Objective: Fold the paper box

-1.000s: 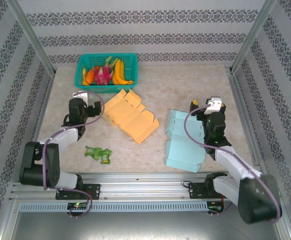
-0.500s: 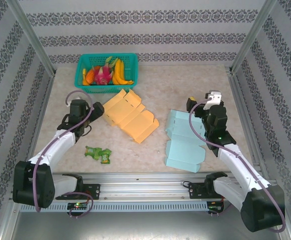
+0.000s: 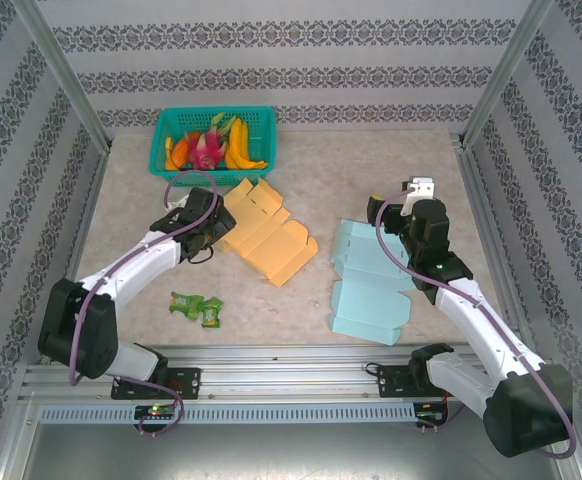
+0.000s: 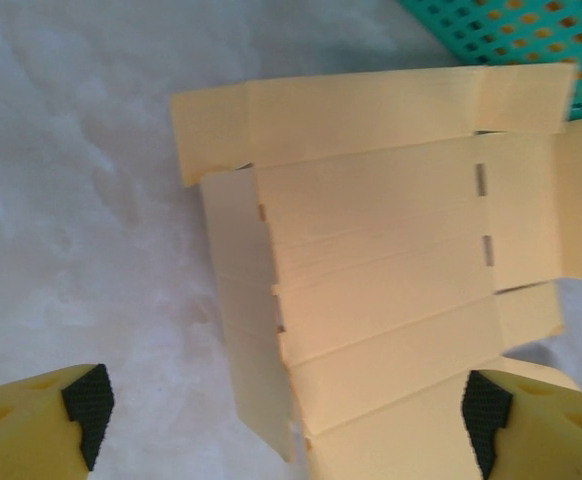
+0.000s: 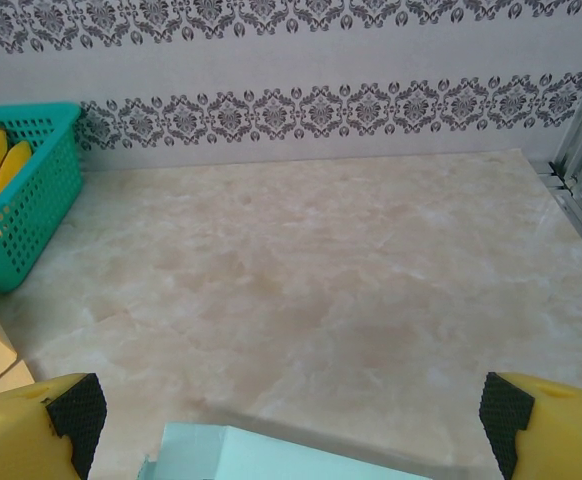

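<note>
— Patterned walls (image 3: 291,75) on three sides, beige marbled tabletop (image 3: 371,165) below. What lies on it?

— Two unfolded sheets. First, the pale blue paper box (image 3: 369,285): flat, right of centre, near the front edge. Then the orange paper box (image 3: 268,235): flat, left of centre, further back, its far corner just beside the green basket (image 3: 211,112).

— Basket contents?

— Assorted fruit (image 3: 233,148), bananas among it. Basket sits at the back left.

— State of the left claw (image 3: 214,222)?

— Low over the left edge of the orange paper box, fingers wide apart, nothing clamped. Wrist view: one black pad (image 4: 86,405) over bare tabletop, the other over the sheet's near corner. Cannot tell whether either touches.

— And the right claw (image 3: 383,212)?

— Above the far edge of the pale blue paper box, fingers wide apart, holding nothing. Its wrist view has that blue edge low between the pads.

— Anything smaller?

— Two green crumpled packets (image 3: 197,308), near the front, left of the blue sheet, apart from both boxes.
</note>
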Controlling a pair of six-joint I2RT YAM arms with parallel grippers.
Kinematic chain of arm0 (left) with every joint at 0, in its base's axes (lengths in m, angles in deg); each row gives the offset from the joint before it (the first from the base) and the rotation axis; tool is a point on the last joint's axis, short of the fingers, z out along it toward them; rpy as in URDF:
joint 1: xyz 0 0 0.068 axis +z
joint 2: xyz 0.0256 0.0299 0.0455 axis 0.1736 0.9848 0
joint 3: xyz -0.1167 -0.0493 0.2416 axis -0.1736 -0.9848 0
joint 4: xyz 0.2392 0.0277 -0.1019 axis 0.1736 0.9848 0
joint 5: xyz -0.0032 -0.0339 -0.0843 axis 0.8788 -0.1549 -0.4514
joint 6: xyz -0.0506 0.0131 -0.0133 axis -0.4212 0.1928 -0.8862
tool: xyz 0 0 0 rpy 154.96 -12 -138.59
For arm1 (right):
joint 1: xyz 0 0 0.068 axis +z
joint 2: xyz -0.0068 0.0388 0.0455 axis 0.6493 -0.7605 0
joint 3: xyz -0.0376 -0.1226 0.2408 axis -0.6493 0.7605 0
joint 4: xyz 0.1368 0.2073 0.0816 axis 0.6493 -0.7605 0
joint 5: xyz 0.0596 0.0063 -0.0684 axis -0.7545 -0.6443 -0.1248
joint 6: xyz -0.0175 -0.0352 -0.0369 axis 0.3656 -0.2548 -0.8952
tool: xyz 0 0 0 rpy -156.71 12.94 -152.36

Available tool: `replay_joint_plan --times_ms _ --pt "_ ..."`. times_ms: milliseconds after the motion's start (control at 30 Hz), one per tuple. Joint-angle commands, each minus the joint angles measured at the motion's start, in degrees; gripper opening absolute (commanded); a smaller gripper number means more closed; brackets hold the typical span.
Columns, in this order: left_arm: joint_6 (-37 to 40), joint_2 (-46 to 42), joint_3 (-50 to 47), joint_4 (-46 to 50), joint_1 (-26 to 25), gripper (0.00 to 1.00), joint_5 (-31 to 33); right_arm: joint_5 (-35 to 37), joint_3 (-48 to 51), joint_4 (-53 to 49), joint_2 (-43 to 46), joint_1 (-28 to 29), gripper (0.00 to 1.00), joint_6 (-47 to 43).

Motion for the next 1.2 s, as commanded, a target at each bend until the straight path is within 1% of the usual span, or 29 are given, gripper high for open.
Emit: replay_joint_plan --times_ms 0,133,267,433,667,800,1033,1100,1167 --pt "-1.4 2.5 1.5 1.4 -0.5 0.87 2.2 0.3 -1.5 -0.9 1.5 0.8 0.98 -0.2" --pt "-0.6 5.6 2.8 0.5 -0.5 0.77 1.9 -0.3 -1.2 -0.5 1.8 0.8 0.98 -0.3" --pt "-0.4 7.6 4.2 0.3 -0.3 0.74 2.3 -1.3 -1.9 -1.1 0.6 0.8 0.98 -0.1" --pt "-0.8 10.2 5.2 0.7 0.3 0.69 1.0 -1.2 -2.8 -2.0 -0.3 1.1 0.98 -0.3" --pt "-0.8 11.2 4.9 0.8 0.8 0.62 1.8 -0.4 -3.4 -2.6 -0.5 2.0 0.98 -1.7" --pt "-0.4 10.7 3.2 -0.7 1.2 0.56 2.3 -0.2 -3.6 -2.7 -0.8 2.7 0.98 -2.0" --pt "2.2 9.9 1.4 -2.7 1.8 0.36 1.9 0.8 -4.6 -3.4 -2.3 4.4 0.98 -3.4" --pt "3.0 9.6 0.9 -3.3 2.0 0.29 1.8 1.2 -4.9 -3.6 -2.6 4.9 0.98 -3.8" --pt "4.1 8.9 0.8 -3.4 2.1 0.23 2.1 1.3 -5.1 -3.5 -2.9 5.3 0.98 -3.9"
